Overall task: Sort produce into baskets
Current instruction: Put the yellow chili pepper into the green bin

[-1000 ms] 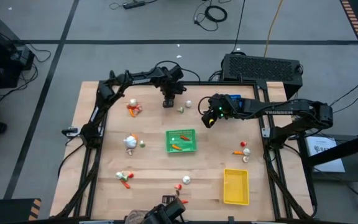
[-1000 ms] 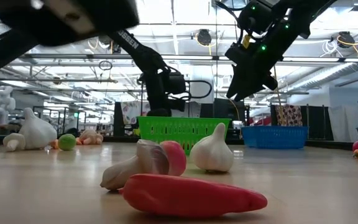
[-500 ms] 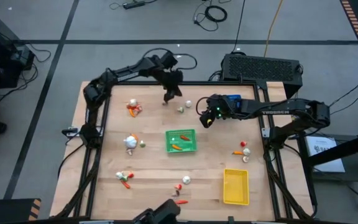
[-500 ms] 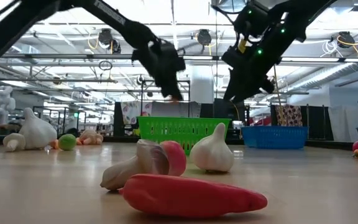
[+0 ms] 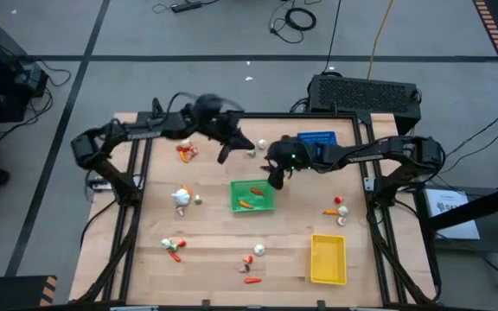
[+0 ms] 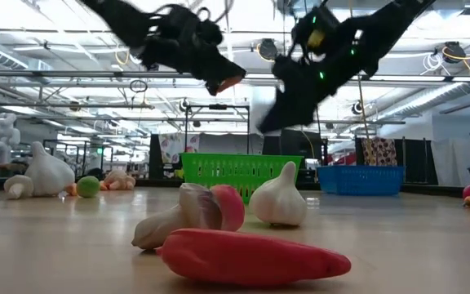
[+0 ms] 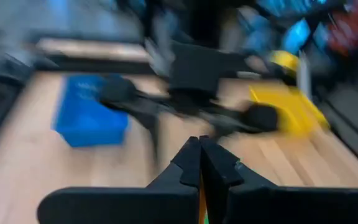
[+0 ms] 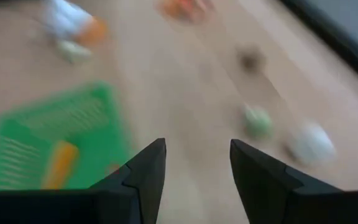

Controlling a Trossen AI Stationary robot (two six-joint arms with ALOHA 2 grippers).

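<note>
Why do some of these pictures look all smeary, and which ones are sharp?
Left wrist view: smeared, the blue basket and yellow basket are soft blobs. Right wrist view: blurred too, the green basket is fuzzy. Low view: the red pepper up close is sharp, while both arms overhead are streaked. High view: mostly sharp, only the left arm looks smudged.

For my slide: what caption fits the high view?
Both arms converge above the green basket, produce scattered across the table.

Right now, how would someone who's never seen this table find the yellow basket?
Start at the wooden table and go to its near right corner. The yellow basket sits there alone, empty, unlike the green basket at the centre, which holds orange pieces.
</note>
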